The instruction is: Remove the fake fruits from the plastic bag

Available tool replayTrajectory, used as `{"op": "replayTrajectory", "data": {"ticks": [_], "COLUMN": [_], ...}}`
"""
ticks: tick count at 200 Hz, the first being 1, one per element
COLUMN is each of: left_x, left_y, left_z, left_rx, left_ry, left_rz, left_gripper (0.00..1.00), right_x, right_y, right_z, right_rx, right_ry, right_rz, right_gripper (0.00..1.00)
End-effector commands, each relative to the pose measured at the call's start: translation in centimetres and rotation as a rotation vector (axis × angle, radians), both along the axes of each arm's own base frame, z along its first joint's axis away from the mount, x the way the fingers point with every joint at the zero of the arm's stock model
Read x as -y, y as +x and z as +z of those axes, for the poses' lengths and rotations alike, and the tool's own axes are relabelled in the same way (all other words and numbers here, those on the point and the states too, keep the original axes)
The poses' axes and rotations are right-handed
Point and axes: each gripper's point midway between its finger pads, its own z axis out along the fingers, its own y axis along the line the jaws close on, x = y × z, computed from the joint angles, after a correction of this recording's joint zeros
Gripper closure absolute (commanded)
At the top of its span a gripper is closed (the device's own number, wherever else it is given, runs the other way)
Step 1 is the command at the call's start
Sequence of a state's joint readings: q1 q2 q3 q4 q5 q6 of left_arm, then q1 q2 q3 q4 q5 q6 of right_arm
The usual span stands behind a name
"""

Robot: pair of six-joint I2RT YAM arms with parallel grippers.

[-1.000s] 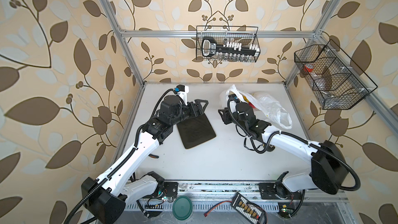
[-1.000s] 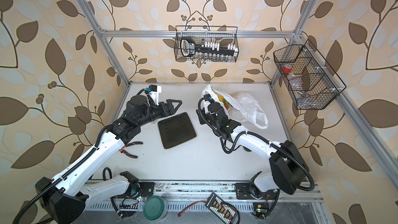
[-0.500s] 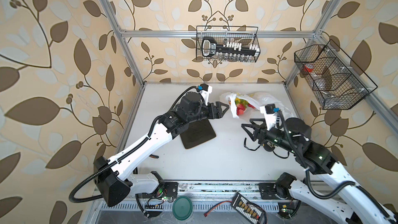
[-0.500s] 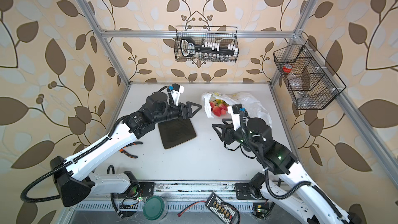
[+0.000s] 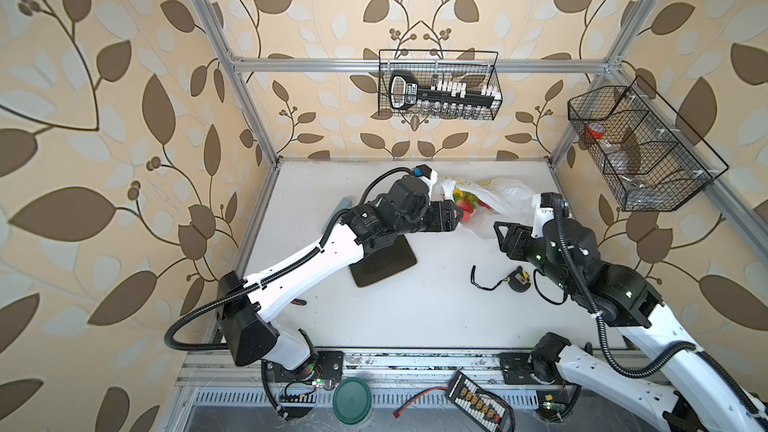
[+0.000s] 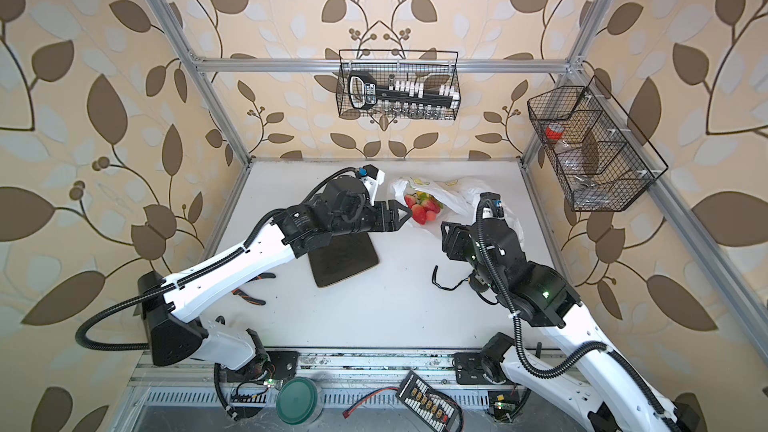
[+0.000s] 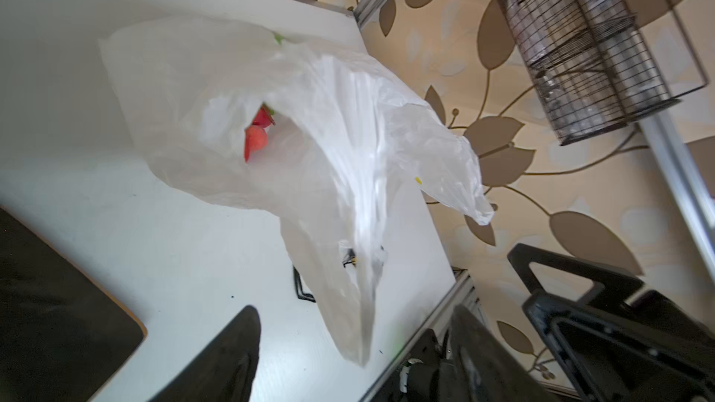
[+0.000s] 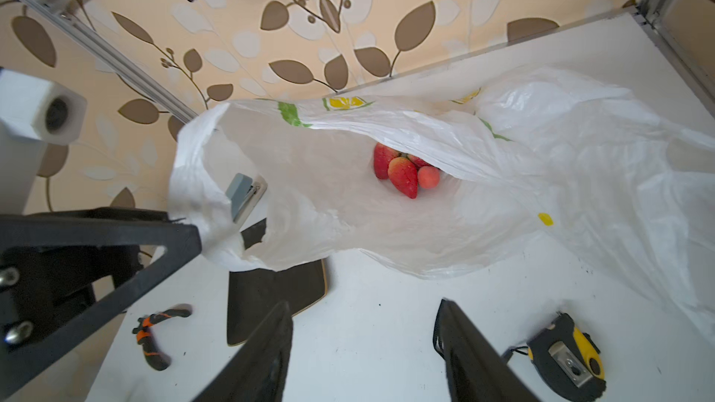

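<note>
The plastic bag (image 5: 505,197) (image 6: 461,195) lies crumpled at the back of the table, its mouth facing left. Fake fruits (image 5: 466,204) (image 6: 422,209) (image 8: 404,174) (image 7: 255,137) show inside the mouth: red strawberries, a pink-orange peach, and some yellow and green pieces. My left gripper (image 5: 457,214) (image 6: 406,214) (image 7: 354,313) is open at the bag's mouth. One fingertip (image 8: 189,233) touches the rim, and a loose strip of bag (image 7: 356,303) hangs between the jaws. My right gripper (image 5: 498,236) (image 6: 445,238) (image 8: 363,342) is open and empty above the table, just in front of the bag (image 8: 561,172).
A dark square tray (image 5: 386,265) (image 6: 345,259) lies partly under the left arm. A black-and-yellow tape measure (image 5: 519,280) (image 8: 568,353) sits beside the right arm, and pliers (image 6: 249,295) (image 8: 154,338) lie at front left. Wire baskets hang on the back wall (image 5: 438,85) and right wall (image 5: 640,147).
My left gripper has moved from over the tray rightwards to the bag's mouth. My right gripper has drawn back from the mouth towards the front right. The fruits now show inside the bag.
</note>
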State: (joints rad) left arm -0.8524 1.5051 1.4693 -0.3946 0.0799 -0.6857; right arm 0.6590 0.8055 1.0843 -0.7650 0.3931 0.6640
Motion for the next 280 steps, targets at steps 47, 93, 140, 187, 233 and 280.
{"op": "replayTrajectory", "data": {"ticks": [47,93,140,187,233,280], "left_x": [-0.8,-4.0,-5.0,-6.3,-7.2,-7.3], "left_y": [2.6,0.9,-1.6,-3.4,-4.0,-4.2], "left_z": [-1.6,-0.9,-0.8,-1.6,-1.9,-1.7], "left_rx": [0.041,0.142,0.159,0.140,0.136,0.147], "left_ry": [0.133,0.156,0.124,0.096,0.092,0.097], "left_rz": [0.117,0.111,0.033,0.016,0.026,0.015], "left_gripper": [0.88,1.00,1.00,1.00,1.00,1.00], "right_x": [-2.4,-6.3,-8.8,-11.5,-13.4,-13.5], "right_y": [2.8,3.5,3.1,4.4,5.5,4.6], "right_z": [-1.0,-0.8,-3.2,-5.4,-8.0,-9.4], "right_rx": [0.043,0.232,0.375,0.416,0.457,0.491], "right_ry": [-0.107,-0.485,-0.930,-0.998,-1.000,-1.016], "right_rz": [0.080,0.470,0.854,0.995,1.044,1.087], "right_gripper": [0.38,0.44,0.55,0.64,0.70,0.76]}}
